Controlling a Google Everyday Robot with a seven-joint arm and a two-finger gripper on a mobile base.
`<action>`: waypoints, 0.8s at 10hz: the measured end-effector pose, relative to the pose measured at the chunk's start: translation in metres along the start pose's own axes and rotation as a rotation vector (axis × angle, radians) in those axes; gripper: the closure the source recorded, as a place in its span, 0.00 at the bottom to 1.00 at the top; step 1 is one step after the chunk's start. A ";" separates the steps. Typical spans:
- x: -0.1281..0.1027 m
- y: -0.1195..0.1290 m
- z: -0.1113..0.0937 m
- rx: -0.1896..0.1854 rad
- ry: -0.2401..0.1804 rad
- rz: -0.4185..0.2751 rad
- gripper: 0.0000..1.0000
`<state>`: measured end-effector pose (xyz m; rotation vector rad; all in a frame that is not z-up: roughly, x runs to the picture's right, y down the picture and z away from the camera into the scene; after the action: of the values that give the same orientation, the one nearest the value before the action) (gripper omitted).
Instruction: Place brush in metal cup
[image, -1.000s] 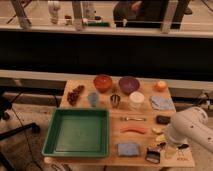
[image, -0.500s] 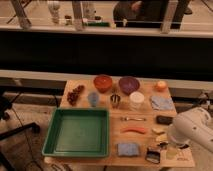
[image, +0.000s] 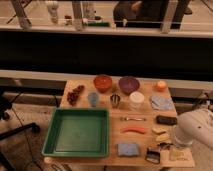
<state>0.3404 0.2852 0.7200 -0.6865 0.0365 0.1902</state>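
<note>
The brush (image: 153, 155) lies near the table's front right edge, dark with a pale silvery band. The metal cup (image: 115, 100) stands upright at mid-table, between the pale blue cup (image: 93, 98) and the white cup (image: 136, 100). My white arm (image: 196, 128) reaches in from the right. The gripper (image: 165, 145) hangs low over the table's front right corner, just above and to the right of the brush. It does not touch the brush.
A green tray (image: 51, 145) fills the front left. Along the back are grapes (image: 75, 95), a red bowl (image: 102, 82), a purple bowl (image: 128, 85) and an orange fruit (image: 160, 85). Nearby lie a blue cloth (image: 161, 103), black block (image: 166, 120), orange piece (image: 134, 130) and blue sponge (image: 128, 149).
My arm has shifted only slightly at the table's front right corner. The brush, the metal cup and the other things lie where they were.
</note>
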 end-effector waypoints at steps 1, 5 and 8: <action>0.004 0.003 0.001 -0.004 -0.006 0.014 0.20; 0.010 0.007 0.007 0.015 -0.051 0.052 0.20; 0.005 0.010 0.012 0.033 -0.075 0.041 0.20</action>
<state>0.3426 0.3014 0.7222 -0.6458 -0.0183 0.2545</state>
